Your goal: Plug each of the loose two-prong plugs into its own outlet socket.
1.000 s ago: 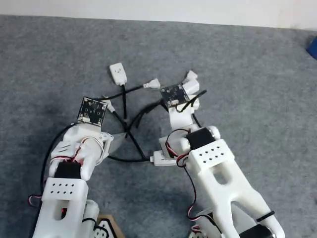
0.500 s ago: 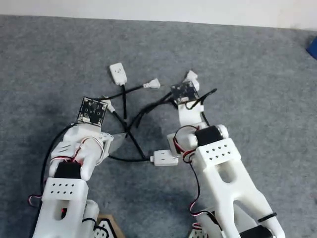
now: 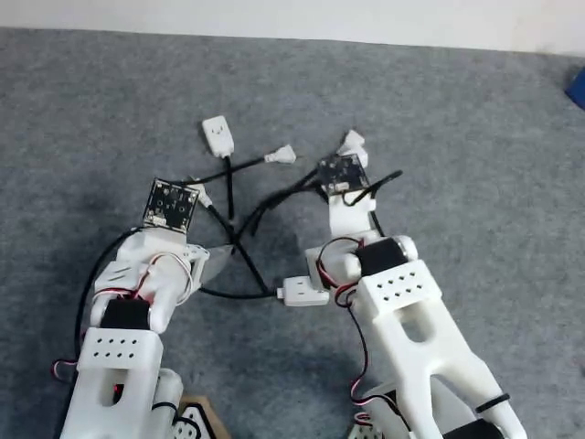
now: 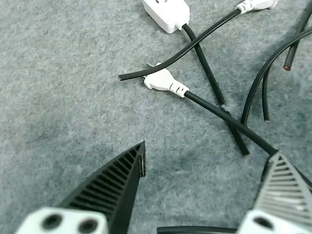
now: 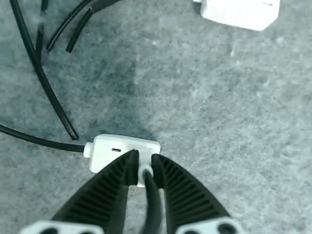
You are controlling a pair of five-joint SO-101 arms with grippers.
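Right gripper (image 5: pixel 144 160) is pinched tight on what looks like a small white plug (image 5: pixel 145 174), its black cord (image 5: pixel 152 204) running back between the jaws and its nose right up against the outlet socket (image 5: pixel 117 147) at the tips. It's light, hard, slick plastic, so I'd grip the flat flanks of the body, never the springy cord, which would likely tug it askew. Left gripper (image 4: pixel 210 149) hangs spread wide, with the second plug (image 4: pixel 163 82) lying just ahead of its tips on the carpet (image 4: pixel 73 73).
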